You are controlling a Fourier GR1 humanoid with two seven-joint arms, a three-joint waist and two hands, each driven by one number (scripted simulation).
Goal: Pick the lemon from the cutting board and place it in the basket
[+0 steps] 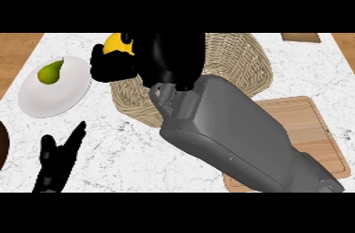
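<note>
From my seat, the wicker basket [239, 63] sits at the far middle of the white marble bench [139, 152]. What I can see of its inside holds nothing, but the arm covers much of it. The lemon [116, 43] is not on the bench. It is up in the right hand [170, 58], at the basket's far left rim. I think it hangs over the rim rather than outside it, but the black hand hides that edge.

The fingers [111, 70] are curled round the lemon from below and beside it, and only the lemon's yellow top shows. The grey forearm [235, 133] runs in from the basket's near right, slanting across the basket's near half, with the hand lying over its left part.

Left of the basket is a white plate [42, 103] with a green pear [50, 72] lying on it, well clear of the lemon. Near-right of the basket is the wooden cutting board [319, 128]. Its basket-side corner is under the forearm, and the part I can see is bare.

My left hand [55, 159] rests near-left of the basket at the lower edge of the view, fingers straight and up, holding nothing. A dark brown rim [2, 147] shows further left of it, and a small wooden piece [302, 37] lies far-right of the basket.
</note>
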